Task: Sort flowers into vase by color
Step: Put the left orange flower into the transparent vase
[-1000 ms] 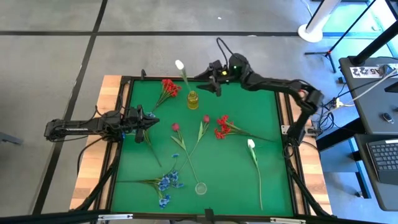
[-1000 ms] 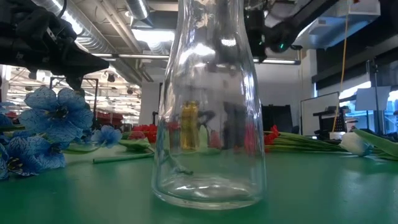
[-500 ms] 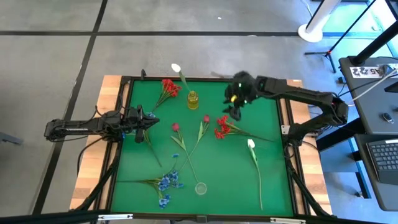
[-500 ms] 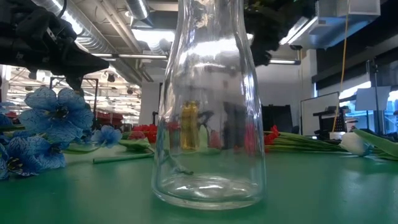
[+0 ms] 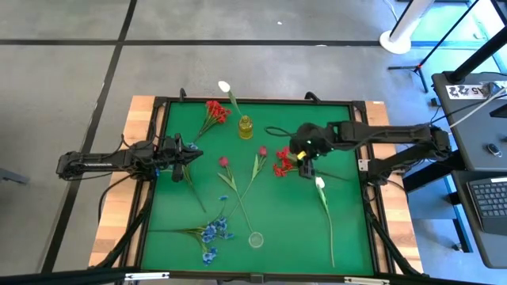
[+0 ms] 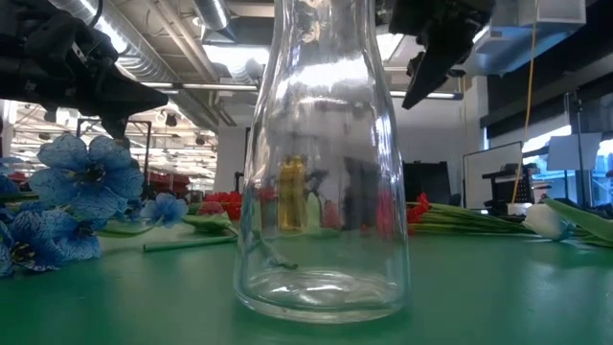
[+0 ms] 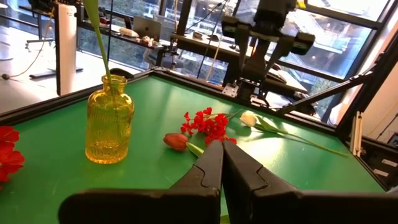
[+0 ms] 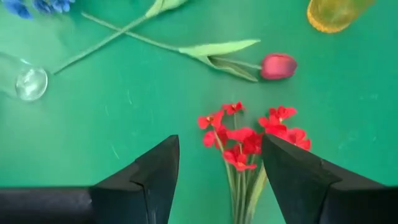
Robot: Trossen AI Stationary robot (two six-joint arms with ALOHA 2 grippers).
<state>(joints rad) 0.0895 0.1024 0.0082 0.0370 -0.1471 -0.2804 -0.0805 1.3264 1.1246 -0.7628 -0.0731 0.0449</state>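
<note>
The right gripper (image 5: 306,168) hangs over the middle of the green desk (image 5: 341,237) with its fingers (image 8: 155,168) part open, holding nothing. In the right wrist view the red cluster (image 8: 252,134) sits squarely in the gap between the 2 fingers, below them on the mat and not touched; its stems run back under the wrist. That placement reads as a lineup for a grasp on this cluster, probably at the stems just behind the blooms.

A yellow vase (image 5: 245,127) stands upright near the far edge with 1 white bud (image 5: 225,86) already in it, its stem leaning outward. A clear vase (image 5: 255,238) stands near the front edge, empty.

The other flowers lie flat and spread apart on the mat, so each can be taken singly: a second red cluster (image 5: 215,112), 2 red buds (image 5: 223,161), blue clusters (image 5: 212,231) and a white bud (image 5: 320,184).

The left gripper (image 5: 187,153) waits at the left side, its fingers clenched on nothing.
</note>
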